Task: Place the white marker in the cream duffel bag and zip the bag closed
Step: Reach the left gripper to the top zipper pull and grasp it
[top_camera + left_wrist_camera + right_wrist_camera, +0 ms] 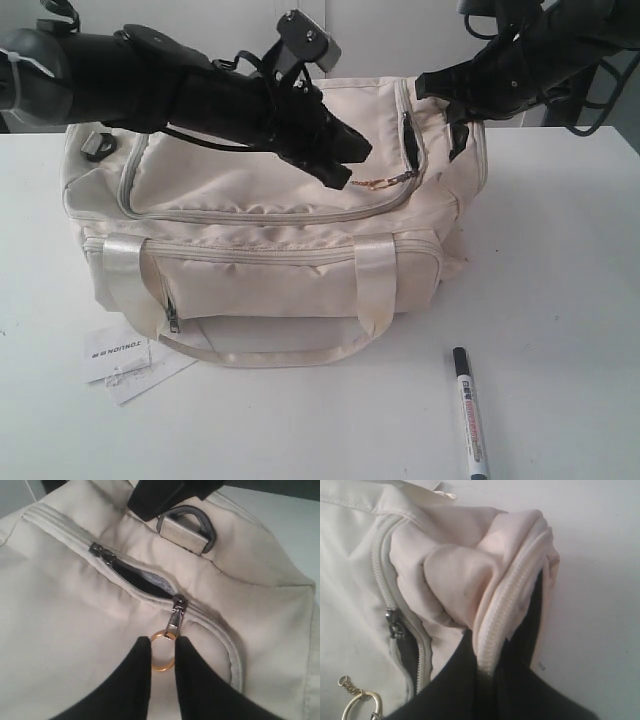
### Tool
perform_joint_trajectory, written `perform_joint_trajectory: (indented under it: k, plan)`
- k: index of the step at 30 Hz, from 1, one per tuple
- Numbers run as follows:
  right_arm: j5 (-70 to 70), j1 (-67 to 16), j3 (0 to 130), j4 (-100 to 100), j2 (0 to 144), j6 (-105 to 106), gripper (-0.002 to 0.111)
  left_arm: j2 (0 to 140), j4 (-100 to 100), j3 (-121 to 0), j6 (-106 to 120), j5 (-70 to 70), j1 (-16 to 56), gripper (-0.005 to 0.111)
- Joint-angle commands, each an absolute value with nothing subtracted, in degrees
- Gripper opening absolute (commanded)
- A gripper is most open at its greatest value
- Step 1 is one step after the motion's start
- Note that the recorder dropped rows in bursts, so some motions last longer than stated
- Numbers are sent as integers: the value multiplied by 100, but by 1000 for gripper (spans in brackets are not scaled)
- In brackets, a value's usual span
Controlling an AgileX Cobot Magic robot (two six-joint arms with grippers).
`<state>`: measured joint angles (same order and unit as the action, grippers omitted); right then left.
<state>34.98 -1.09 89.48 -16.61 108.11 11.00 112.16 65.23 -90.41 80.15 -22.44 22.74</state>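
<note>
The cream duffel bag [260, 280] stands in the middle of the white table. On its top, a short stretch of zipper [142, 582] gapes between two dark sliders. My left gripper [348, 170] reaches across the bag's top. Its black fingertips [142, 647] stand slightly apart, open, on either side of the gold pull ring [162, 669]. The ring lies flat on the fabric. At the bag's right end my right gripper [455, 118] is shut on a bunched fold with the piped seam [505, 605]. The white marker [470, 415] lies on the table in front of the bag, apart from both grippers.
A white paper tag [125, 362] lies by the bag's front left corner. A black end ring [200, 522] on a fabric tab sits beyond the zipper gap. Satin strap handles [375, 285] hang down the bag's front.
</note>
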Motion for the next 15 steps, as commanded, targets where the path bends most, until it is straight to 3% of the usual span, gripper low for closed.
perform_joint_trajectory:
  k: [1,6,15]
  plan:
    - [3556,-67,8953,-1683,10749,1164,0,11424,6897,-9158,8896,-2174,2429,38]
    - [3556,-67,8953,-1683,10749,1164,0,11596,6961,-9204,9591,-1883,2627,48]
    - [3571,-67,8953,-1693,10749,1173,0,11839,7108,-9214,9661,-1224,2807,50]
